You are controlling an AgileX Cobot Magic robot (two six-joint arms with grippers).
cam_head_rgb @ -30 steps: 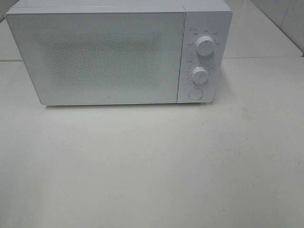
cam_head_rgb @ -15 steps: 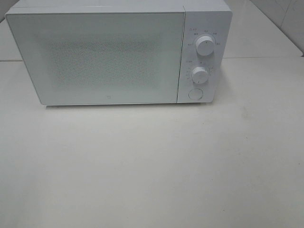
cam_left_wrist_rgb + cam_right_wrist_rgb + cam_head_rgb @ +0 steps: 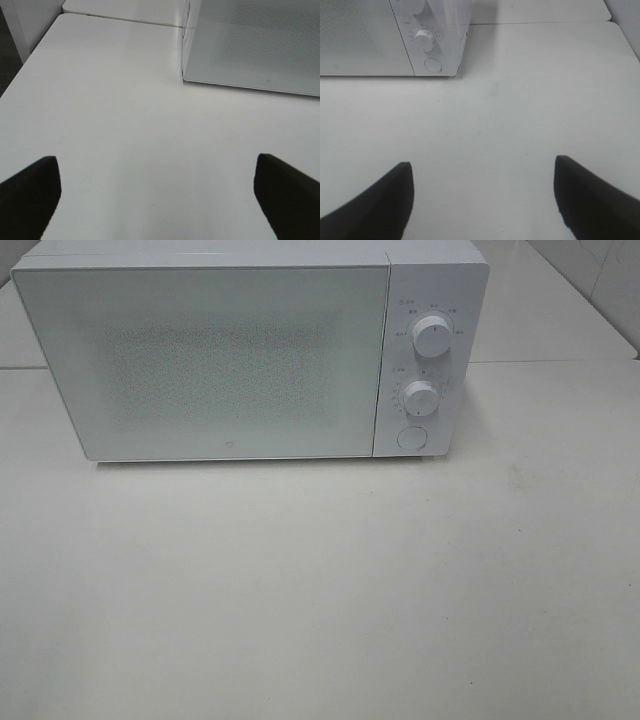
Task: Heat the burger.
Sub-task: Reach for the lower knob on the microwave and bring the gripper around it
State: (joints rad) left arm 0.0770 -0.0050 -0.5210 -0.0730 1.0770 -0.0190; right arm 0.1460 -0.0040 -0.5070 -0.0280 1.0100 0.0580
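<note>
The burger does not show in any view. A white microwave (image 3: 200,360) stands at the back of the white table (image 3: 320,590) with its door shut. Its panel has two dials (image 3: 432,337) and a round button (image 3: 411,438). It also shows in the left wrist view (image 3: 255,45) and the right wrist view (image 3: 395,35). My left gripper (image 3: 157,200) is open and empty over bare table, left of the microwave. My right gripper (image 3: 482,200) is open and empty over bare table in front of the panel. Neither gripper shows in the exterior view.
The table's left edge (image 3: 20,70) drops to a dark floor. A seam (image 3: 550,362) crosses the surface behind the microwave. A tiled wall (image 3: 610,280) rises at the back right.
</note>
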